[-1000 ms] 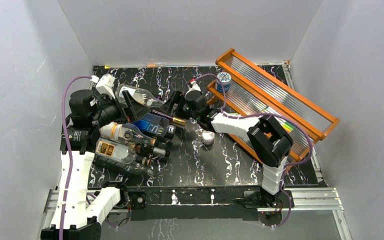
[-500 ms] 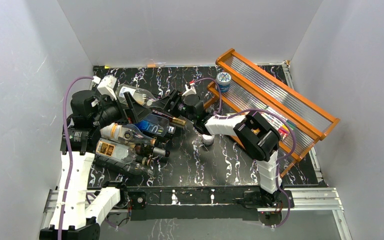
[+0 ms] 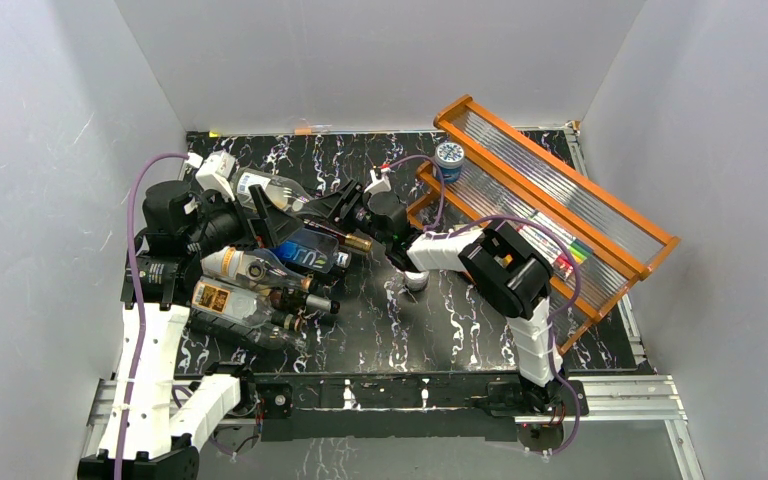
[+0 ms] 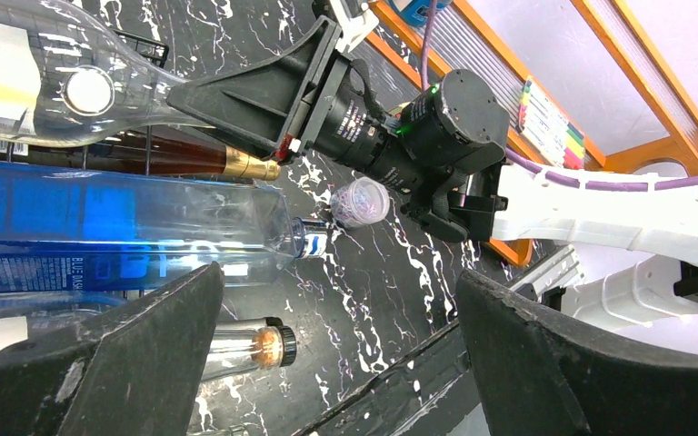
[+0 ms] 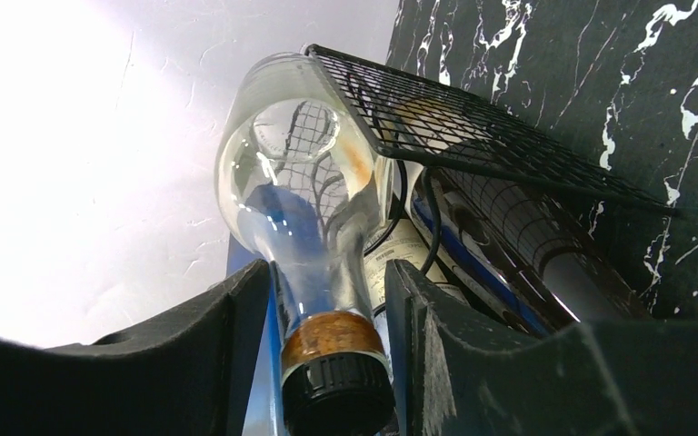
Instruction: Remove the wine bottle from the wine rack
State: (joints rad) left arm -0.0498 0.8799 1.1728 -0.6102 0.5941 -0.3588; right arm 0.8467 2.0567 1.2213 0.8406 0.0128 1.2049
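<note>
the wine bottle (image 5: 300, 209), clear glass with a brownish band and a black cap at its neck, lies on its side in the wine rack (image 5: 509, 154), a black wire frame at the left of the dark marbled worktop (image 3: 410, 330). in the top view it is the bottle farthest from the arm bases, with its neck pointing right. the right tool (image 5: 327, 282) is stretched across to it. its two fingers (image 5: 227, 354) stand close on either side of the neck just above the cap, but i cannot tell whether they press the glass or just flank it. the left tool (image 4: 338, 277) hangs over the rack with its jaws spread wide and nothing between them. below it lie a blue bottle (image 4: 100, 236) and, beside that, a dark bottle with a gold foil neck (image 4: 245, 165), both on their sides with their necks to the right. a small clear cup (image 4: 359, 202) sits on the worktop just under the right arm's wrist, apart from the rack. an orange wood-framed shelf (image 3: 560, 190) with ribbed clear panels runs slantwise along the right side, with a blue-topped can (image 3: 447, 157) standing at its far end.
</note>
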